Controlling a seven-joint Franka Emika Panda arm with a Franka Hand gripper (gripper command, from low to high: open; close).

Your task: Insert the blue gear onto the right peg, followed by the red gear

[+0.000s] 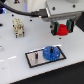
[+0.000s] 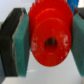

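Observation:
The red gear (image 1: 62, 30) hangs in the air with my gripper (image 1: 62, 29) shut on it, above and to the exterior view's right of the grey plate (image 1: 31, 60). In the wrist view the red gear (image 2: 50, 36) fills the frame, clamped between teal pads (image 2: 22, 44). The blue gear (image 1: 51, 53) lies flat on the plate's right end. The right peg shows through the blue gear's centre hole. The twin pin (image 1: 36, 55) stands bare on the plate's left half.
A beige block-like part (image 1: 19, 27) stands on the white table at the exterior view's left. Black cables (image 1: 22, 6) run along the back towards the arm. A small pale object (image 1: 1, 48) sits at the left edge.

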